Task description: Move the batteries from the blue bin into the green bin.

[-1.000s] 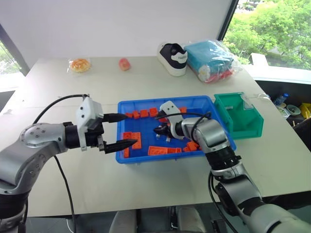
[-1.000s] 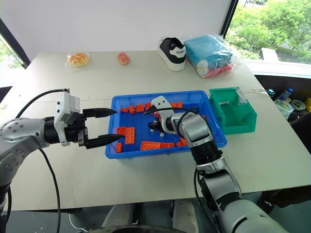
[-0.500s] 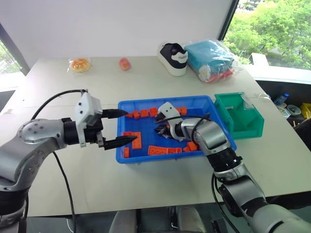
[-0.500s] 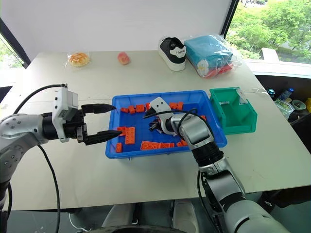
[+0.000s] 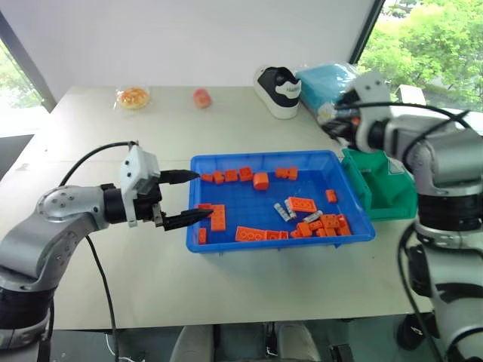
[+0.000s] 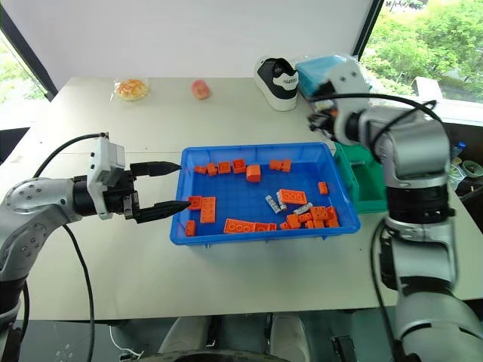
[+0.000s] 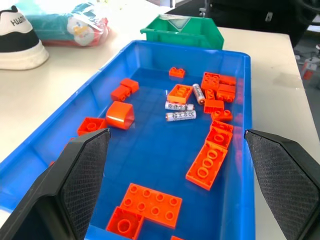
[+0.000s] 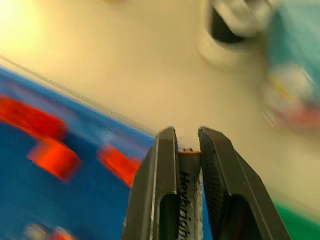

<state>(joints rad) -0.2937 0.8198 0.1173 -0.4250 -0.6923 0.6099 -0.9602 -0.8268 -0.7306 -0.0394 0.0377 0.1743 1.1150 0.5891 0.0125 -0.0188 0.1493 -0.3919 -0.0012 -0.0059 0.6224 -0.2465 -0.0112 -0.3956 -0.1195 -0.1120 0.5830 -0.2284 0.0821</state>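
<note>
right tool (image 6: 315, 121): raised near green bin (image 6: 364, 181) | batteries (image 6: 287, 204): in blue bin (image 6: 249, 230) | left tool (image 6: 179, 185): parted

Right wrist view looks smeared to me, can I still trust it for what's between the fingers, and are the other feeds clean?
Right wrist view: background streaked by motion blur, yet the right gripper is sharp, shut on a battery with printed lettering. Left wrist view: crisp; three batteries among the orange bricks in the blue bin. Eye views: clear except for the motion-blurred right gripper and arm; bright window glare at the upper right.
</note>
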